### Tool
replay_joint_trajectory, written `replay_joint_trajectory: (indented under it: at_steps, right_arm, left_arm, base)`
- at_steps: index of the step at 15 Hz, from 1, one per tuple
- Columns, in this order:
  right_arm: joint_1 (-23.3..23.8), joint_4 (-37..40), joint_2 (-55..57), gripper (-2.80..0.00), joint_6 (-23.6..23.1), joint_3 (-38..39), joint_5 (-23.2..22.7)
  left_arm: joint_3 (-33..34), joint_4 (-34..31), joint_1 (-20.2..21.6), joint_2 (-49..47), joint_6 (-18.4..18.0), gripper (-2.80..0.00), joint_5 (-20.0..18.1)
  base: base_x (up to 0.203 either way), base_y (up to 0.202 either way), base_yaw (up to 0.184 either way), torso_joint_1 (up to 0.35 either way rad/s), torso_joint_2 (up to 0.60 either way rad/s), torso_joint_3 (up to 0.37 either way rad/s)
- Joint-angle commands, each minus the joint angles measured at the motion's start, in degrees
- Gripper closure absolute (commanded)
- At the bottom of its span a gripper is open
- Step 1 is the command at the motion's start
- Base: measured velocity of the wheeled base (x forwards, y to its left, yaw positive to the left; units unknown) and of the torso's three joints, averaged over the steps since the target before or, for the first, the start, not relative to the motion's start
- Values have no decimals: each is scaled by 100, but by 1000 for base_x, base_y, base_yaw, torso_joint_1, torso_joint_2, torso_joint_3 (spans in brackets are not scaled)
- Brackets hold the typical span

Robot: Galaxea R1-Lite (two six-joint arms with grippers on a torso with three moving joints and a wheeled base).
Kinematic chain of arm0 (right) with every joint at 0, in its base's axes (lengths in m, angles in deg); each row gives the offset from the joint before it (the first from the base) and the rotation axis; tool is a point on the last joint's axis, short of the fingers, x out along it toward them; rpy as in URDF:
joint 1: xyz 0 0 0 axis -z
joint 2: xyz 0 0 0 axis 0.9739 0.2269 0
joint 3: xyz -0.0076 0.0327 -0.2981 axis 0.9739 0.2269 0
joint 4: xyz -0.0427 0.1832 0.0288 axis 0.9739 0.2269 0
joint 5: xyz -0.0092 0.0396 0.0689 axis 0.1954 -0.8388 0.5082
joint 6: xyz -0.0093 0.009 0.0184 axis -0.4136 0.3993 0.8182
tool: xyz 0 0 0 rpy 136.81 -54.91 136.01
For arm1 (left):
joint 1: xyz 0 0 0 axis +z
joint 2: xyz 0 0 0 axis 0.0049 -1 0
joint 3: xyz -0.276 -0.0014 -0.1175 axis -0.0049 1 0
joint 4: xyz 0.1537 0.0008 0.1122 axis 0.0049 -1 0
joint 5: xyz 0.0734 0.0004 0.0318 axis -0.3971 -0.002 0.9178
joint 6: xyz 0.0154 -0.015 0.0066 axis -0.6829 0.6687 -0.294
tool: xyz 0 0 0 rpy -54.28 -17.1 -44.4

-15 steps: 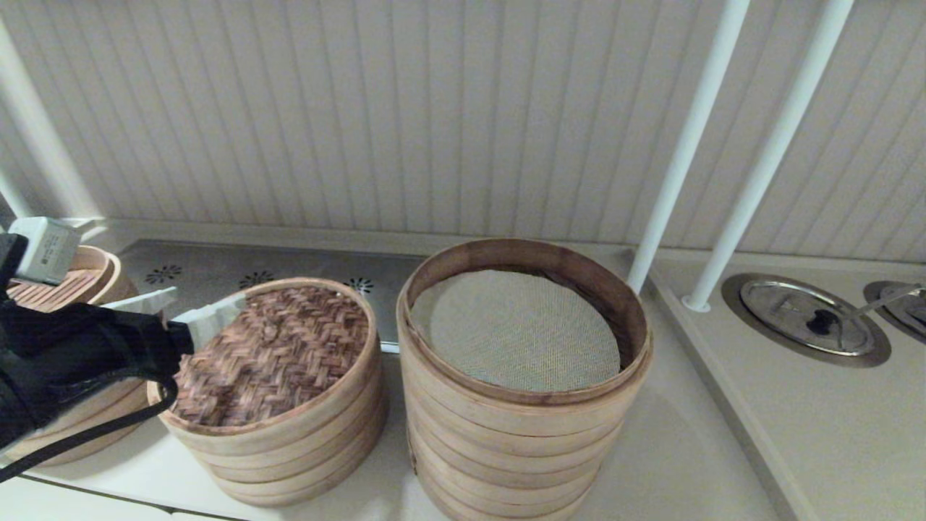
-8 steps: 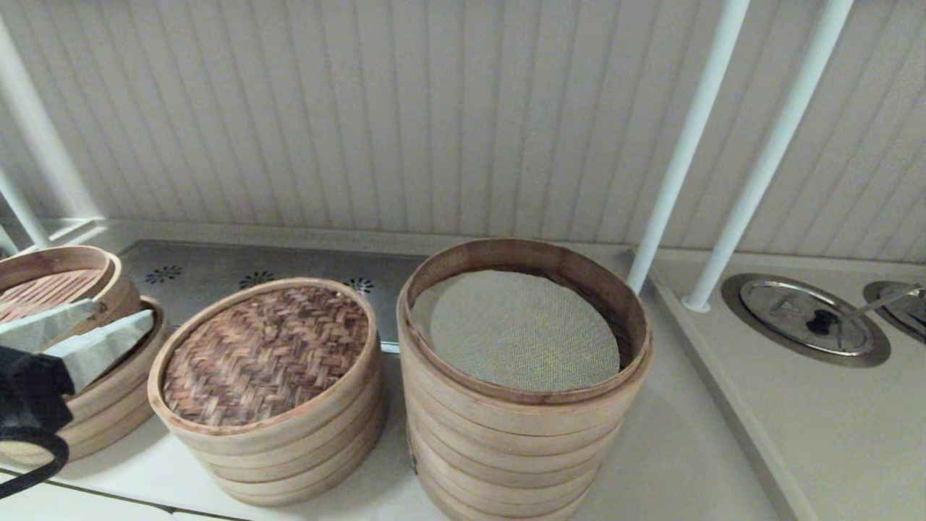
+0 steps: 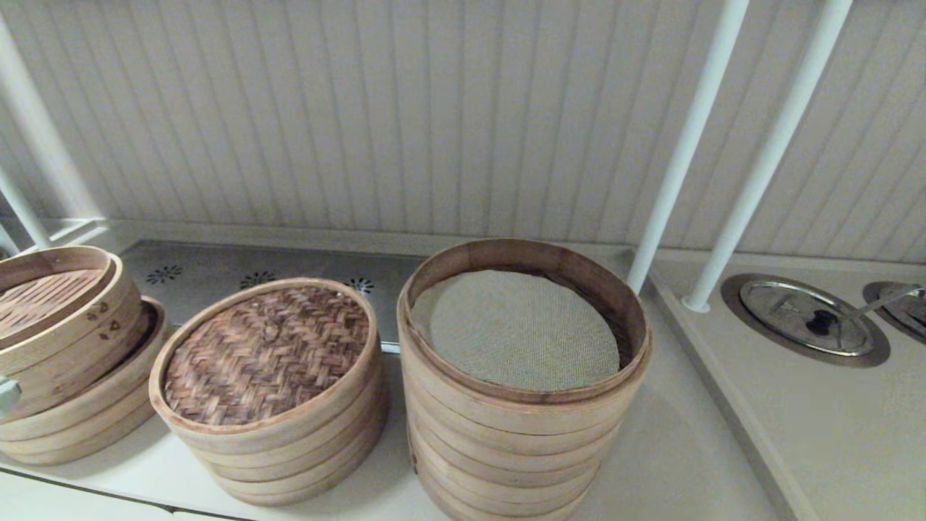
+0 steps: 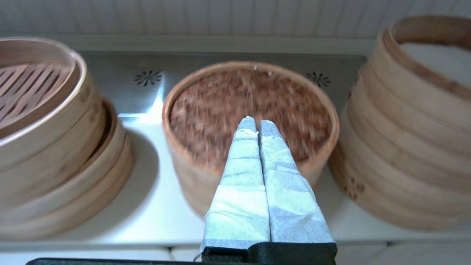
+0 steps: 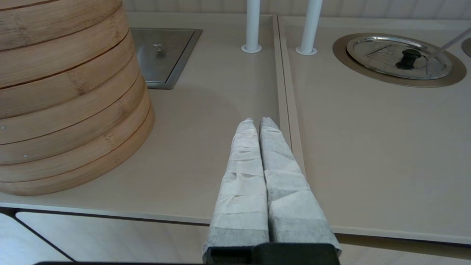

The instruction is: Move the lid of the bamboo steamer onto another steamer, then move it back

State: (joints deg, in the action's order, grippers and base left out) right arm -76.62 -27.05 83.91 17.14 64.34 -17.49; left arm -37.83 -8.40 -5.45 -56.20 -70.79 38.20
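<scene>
Nearest, the left pincer (image 4: 257, 124) is pressed closed on nothing, hovering short of the bamboo steamer lid (image 3: 265, 353), which sits on the short middle stack (image 3: 289, 452). The right pincer (image 5: 257, 124) is likewise closed and empty above the table (image 5: 206, 121). Beside the lid, the tall steamer (image 3: 521, 427) stands uncovered.

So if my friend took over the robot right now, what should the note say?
Left tool: shut, holding nothing, pulled back in front of the bamboo steamer lid.
Right tool: shut, empty, parked over the counter beside the tallest steamer.
The lid sits flat on the short middle stack. The tallest steamer is open, its mesh liner showing.
Done or left: these pictures alone cannot tell whether the lid has made its trip yet. If not, lift it onto the tallest steamer, then bring it back.
</scene>
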Motion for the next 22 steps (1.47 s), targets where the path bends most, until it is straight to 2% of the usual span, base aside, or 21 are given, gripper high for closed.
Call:
replay_joint_trajectory:
  at_steps: [1,3,6,10,13,16,19,22]
  right_arm:
    - [0,2,2,0,0,9,0]
    - [0,2,2,0,0,9,0]
    - [0,2,2,0,0,9,0]
    - [0,2,2,0,0,9,0]
    - [0,2,2,0,0,9,0]
    - [0,2,2,0,0,9,0]
    - [0,2,2,0,0,9,0]
    - [0,2,2,0,0,9,0]
  left_arm:
    - [63,-428,-2,856,-20,0,105]
    - [270,-760,-2,1298,-37,0,172]
    - [749,-922,40,1736,-75,0,179]
    - [1315,-971,386,2298,-194,0,-181]
    - [1752,-948,466,2874,-249,0,-234]
    - [2183,-797,473,3274,-416,0,-162]
    - [2727,-12,473,3338,-765,0,263]
    - [2751,-101,473,3340,-787,0,288]
  base:
    - [0,0,0,0,0,0]
    - [0,0,0,0,0,0]
    - [0,0,0,0,0,0]
    - [0,0,0,0,0,0]
    - [0,0,0,0,0,0]
    - [0,0,0,0,0,0]
    - [0,0,0,0,0,0]
    - [0,0,0,0,0,0]
